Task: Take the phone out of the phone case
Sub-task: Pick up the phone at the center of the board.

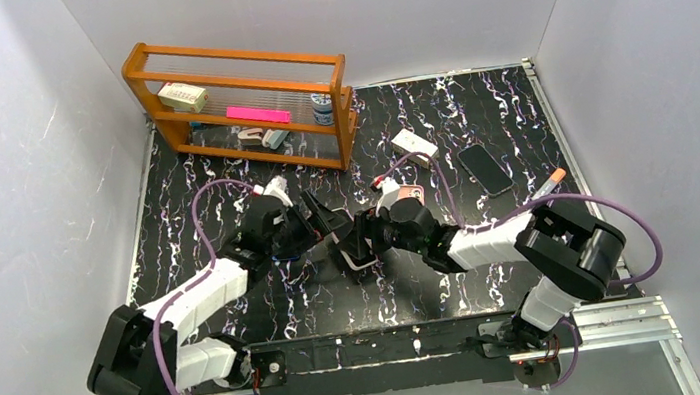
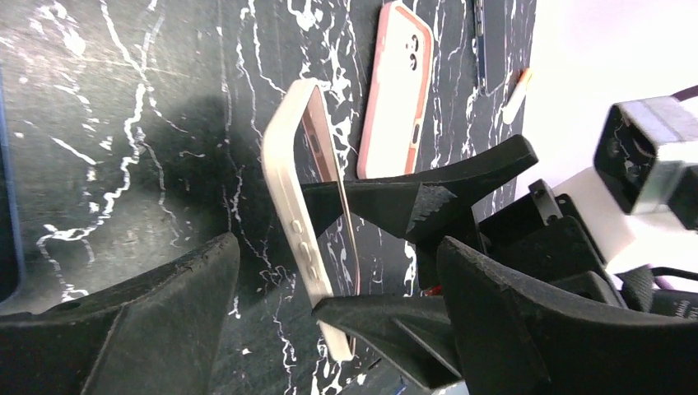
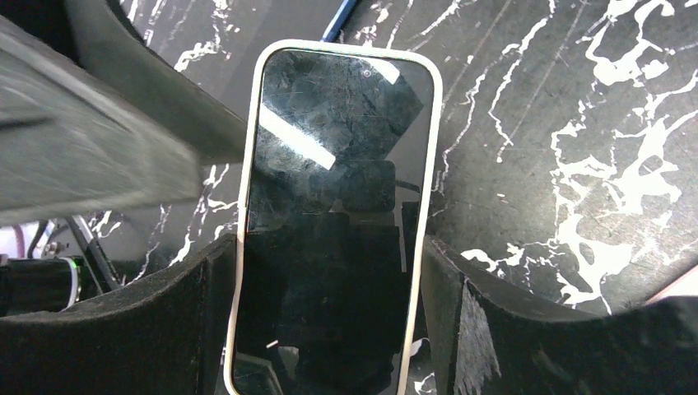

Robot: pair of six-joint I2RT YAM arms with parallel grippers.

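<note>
The phone (image 3: 337, 189), dark screen up, sits in a cream phone case (image 3: 244, 214). My right gripper (image 3: 329, 271) is shut on the case's two long edges and holds it tilted above the black marbled table (image 3: 576, 123). In the left wrist view the cased phone (image 2: 298, 206) shows edge-on, side buttons facing the camera, between the right gripper's black fingers (image 2: 387, 202). My left gripper (image 2: 337, 255) is open, its jaws wide on either side of the case and not touching it. From above, both grippers meet at mid-table: the left gripper (image 1: 324, 223) and the right gripper (image 1: 360, 244).
A pink-edged phone case (image 2: 395, 90) lies flat just beyond the grippers. A bare dark phone (image 1: 485, 169), a white box (image 1: 415, 142) and an orange-tipped marker (image 1: 551, 180) lie at the right back. A wooden rack (image 1: 243, 100) with small items stands at the back left.
</note>
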